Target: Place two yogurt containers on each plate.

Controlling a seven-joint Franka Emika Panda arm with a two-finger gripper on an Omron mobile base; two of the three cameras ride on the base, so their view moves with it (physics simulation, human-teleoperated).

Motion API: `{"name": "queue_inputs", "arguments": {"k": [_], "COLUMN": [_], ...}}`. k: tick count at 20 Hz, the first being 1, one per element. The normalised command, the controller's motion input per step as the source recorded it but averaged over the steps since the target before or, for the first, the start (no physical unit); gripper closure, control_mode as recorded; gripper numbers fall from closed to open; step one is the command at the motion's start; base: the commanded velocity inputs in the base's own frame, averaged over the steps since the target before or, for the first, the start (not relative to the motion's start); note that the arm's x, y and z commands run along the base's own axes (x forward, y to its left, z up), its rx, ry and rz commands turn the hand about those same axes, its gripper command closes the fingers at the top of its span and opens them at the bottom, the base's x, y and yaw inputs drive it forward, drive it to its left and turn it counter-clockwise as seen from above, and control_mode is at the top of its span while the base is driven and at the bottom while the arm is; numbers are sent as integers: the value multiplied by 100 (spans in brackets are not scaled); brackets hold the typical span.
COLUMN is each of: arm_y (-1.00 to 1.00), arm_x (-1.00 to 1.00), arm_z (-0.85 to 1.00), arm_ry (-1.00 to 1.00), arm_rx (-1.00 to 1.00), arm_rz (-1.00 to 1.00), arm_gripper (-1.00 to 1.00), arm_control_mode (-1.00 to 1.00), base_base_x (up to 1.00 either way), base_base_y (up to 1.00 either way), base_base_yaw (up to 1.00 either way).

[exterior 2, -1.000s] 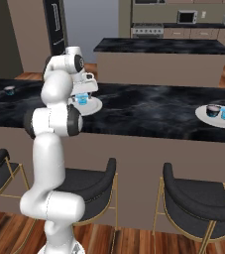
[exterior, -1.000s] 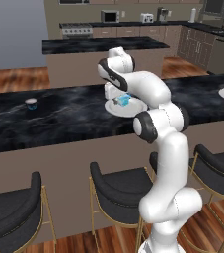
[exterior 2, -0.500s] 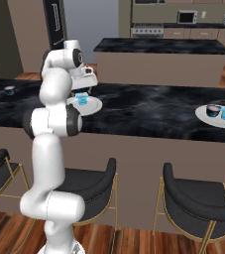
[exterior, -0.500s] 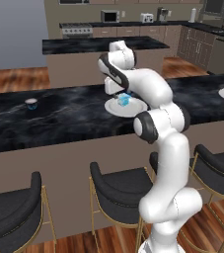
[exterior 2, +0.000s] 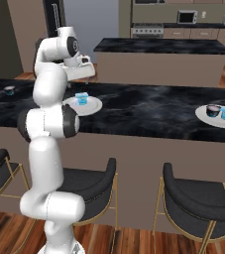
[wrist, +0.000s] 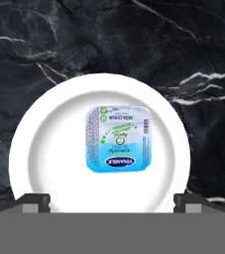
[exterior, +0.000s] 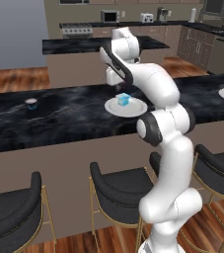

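Left base view: a light blue yogurt cup [exterior: 124,99] sits on the near plate [exterior: 114,108]; a dark cup [exterior: 31,103] waits far left on the worktop [exterior: 74,113].

Right base view: the far plate [exterior 2: 203,118] holds two cups.

Hand view: jaws apart, empty, above the cup. Reaching far for the dark cup risks knocking it.

Even, soft rendered light, faint shadows, no glare; coarse pixelated detail, distant cabinets slightly blurred.

Blue yogurt cup [wrist: 118,139] mid-plate [wrist: 39,149]; bare rim all round; end effector [wrist: 111,201] above.
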Motion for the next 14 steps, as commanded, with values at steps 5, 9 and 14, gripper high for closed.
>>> {"name": "queue_inputs", "arguments": {"k": [5, 9, 14], "arm_y": [-46, -42, -2], "arm_x": [-100, -100, -100], "arm_z": [21, 22, 42], "arm_ry": [-36, -40, -5], "arm_rx": [13, 14, 3], "arm_rz": [0, 0, 0], "arm_gripper": [-100, -100, -100], "arm_control_mode": [-100, -100, -100], "base_base_x": [0, 0, 0], "base_base_y": [0, 0, 0], "base_base_yaw": [0, 0, 0]}}
